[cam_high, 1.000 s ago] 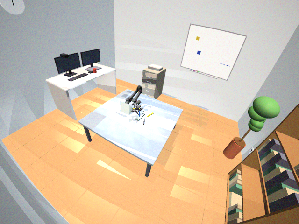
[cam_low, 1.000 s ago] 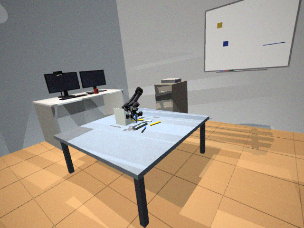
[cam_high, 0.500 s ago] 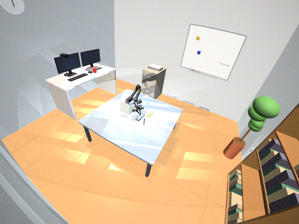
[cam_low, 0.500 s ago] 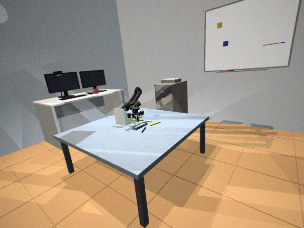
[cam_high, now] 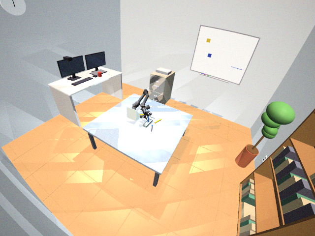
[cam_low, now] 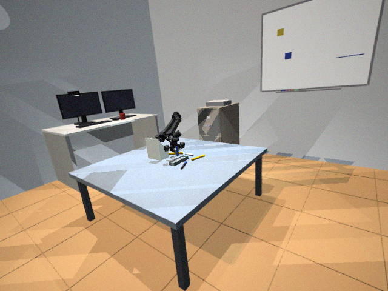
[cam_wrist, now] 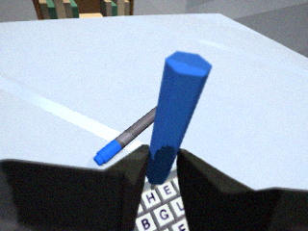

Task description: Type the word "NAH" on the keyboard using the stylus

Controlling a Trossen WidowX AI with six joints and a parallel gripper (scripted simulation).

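Note:
My gripper is shut on the blue stylus, a six-sided rod held nearly upright. The small light-keyed keyboard lies on the desk below it. In the wrist view the stylus's small dark tip shows at the upper edge of the H key, with the E key to its right. Whether the tip touches a key cannot be told. The fingers hide much of the keyboard, and the N and A keys are not in view.
A grey marker with a blue cap lies beside the keyboard. A yellow rod lies to the right. A second yellow rod and a white rod lie behind. An off-white block stands left of the gripper.

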